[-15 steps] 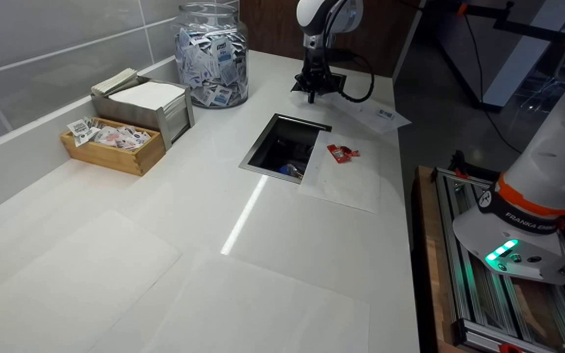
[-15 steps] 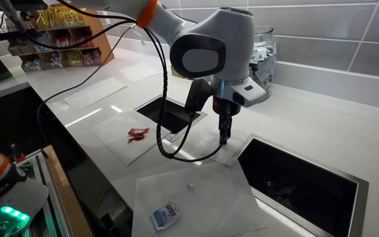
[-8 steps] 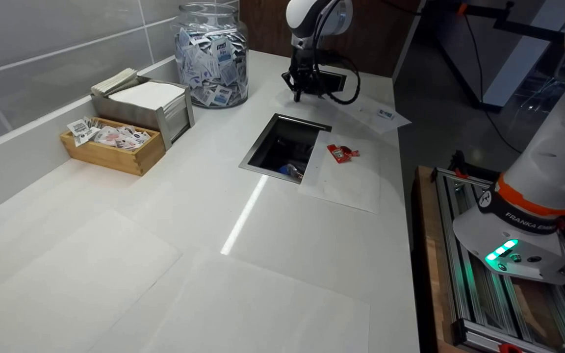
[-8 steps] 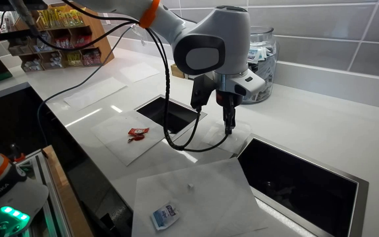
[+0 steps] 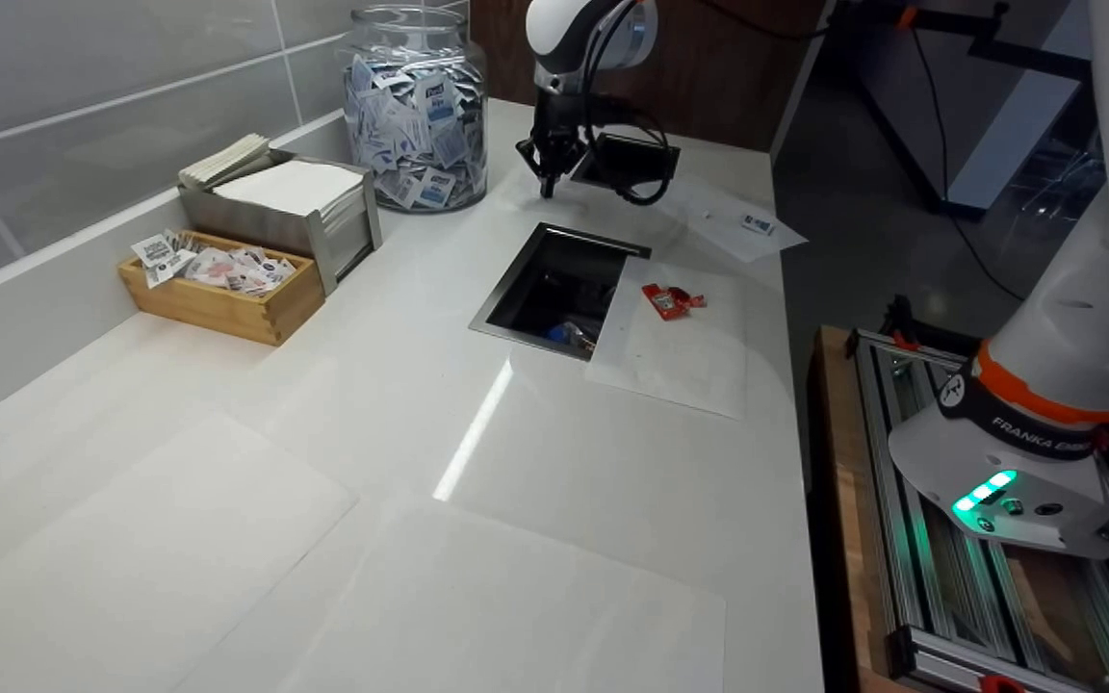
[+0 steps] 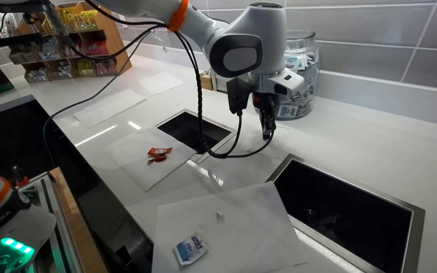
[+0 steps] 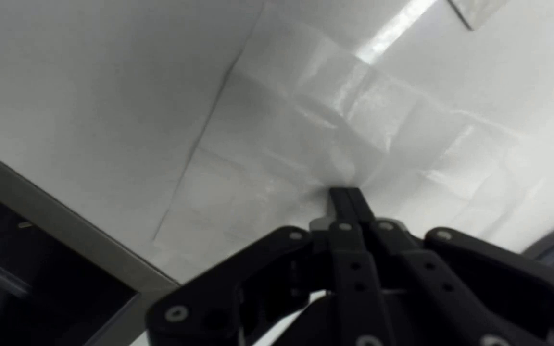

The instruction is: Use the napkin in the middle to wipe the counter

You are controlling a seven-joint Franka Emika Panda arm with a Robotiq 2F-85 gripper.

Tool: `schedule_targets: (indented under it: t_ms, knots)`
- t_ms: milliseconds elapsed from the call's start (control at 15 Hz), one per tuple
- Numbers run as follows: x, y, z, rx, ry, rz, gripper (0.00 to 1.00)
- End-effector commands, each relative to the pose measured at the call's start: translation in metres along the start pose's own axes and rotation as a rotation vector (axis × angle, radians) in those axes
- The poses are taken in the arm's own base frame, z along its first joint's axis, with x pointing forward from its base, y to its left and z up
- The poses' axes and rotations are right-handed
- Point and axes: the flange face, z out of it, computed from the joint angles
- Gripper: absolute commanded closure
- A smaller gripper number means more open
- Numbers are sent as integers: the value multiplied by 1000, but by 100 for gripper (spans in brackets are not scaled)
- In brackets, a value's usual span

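Note:
A thin white crumpled napkin (image 7: 277,139) lies spread on the glossy off-white counter (image 7: 84,77) in the wrist view. Creases converge at my gripper's fingertips (image 7: 346,190), which are together on the napkin's middle. My gripper also shows in both exterior views (image 5: 547,188) (image 6: 266,134), pointing down at the counter (image 5: 372,404) close to the glass jar. The napkin (image 6: 253,142) is faint under it in an exterior view, flat on the counter between two dark openings. The bit of napkin between the fingertips is hidden.
A glass jar of wipe packets (image 5: 420,135), a napkin holder (image 5: 348,231) and a wooden box (image 5: 213,308) stand along the wall. Rimmed openings (image 5: 530,341) (image 6: 416,227) cut the counter. Paper sheets bear a red packet (image 5: 672,301) and a blue-white packet (image 6: 190,248).
My gripper has slid across the counter toward the wall and jar, between the openings. The napkin has moved along with it. The fingers have stayed low at the surface.

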Motion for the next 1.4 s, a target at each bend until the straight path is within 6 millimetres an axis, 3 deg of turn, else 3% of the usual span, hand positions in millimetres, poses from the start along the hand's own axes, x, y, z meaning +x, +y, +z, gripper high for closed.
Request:
schedule_targets:
  t_ms: [0,400,933,1133,1333]
  knots:
    - [-8,-31,3,11,-35,-91,100]
    - [-38,-74,5,21,-114,-185,100]
    - [-60,-111,7,20,-186,-258,100]
    - [-55,-111,7,1,-153,-263,100]
    - [-38,-82,1,-7,-124,-204,100]
